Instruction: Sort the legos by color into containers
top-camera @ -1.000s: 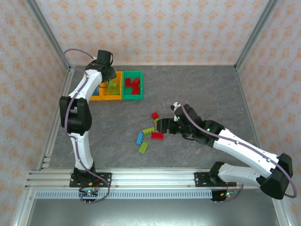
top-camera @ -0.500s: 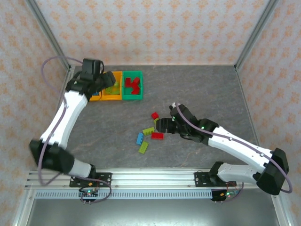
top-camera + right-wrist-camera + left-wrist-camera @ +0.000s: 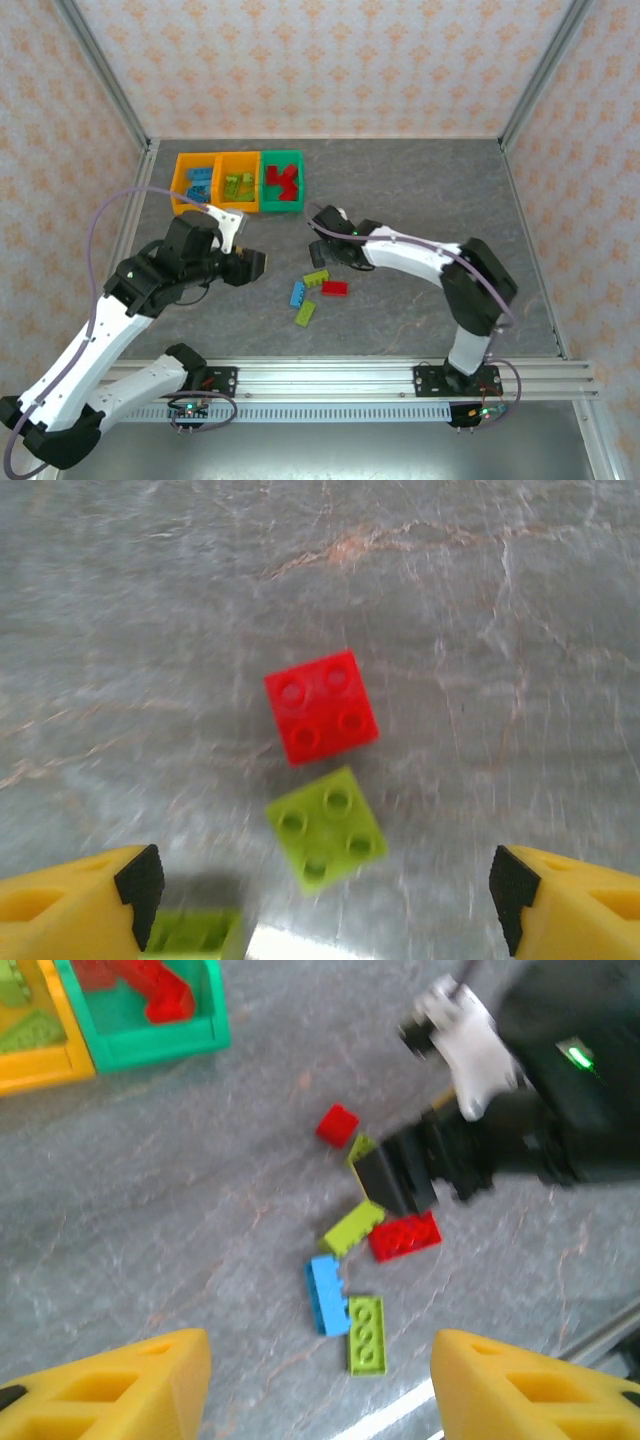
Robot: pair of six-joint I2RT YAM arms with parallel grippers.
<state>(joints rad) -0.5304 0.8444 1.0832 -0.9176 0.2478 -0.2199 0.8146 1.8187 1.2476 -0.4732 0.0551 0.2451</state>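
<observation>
Six legos (image 3: 316, 278) lay loose on the table (image 3: 430, 190), well apart from the bins (image 3: 283, 209) at its far left. The right gripper (image 3: 325, 885) hung spread and empty above a red brick (image 3: 322, 707), lime brick (image 3: 327, 828) just beside. The left gripper (image 3: 320, 1380), likewise spread and empty, hovered near. Judged step: reaching for red; next, a descent straddling it without nudging lime. Table open all round, edges far.
</observation>
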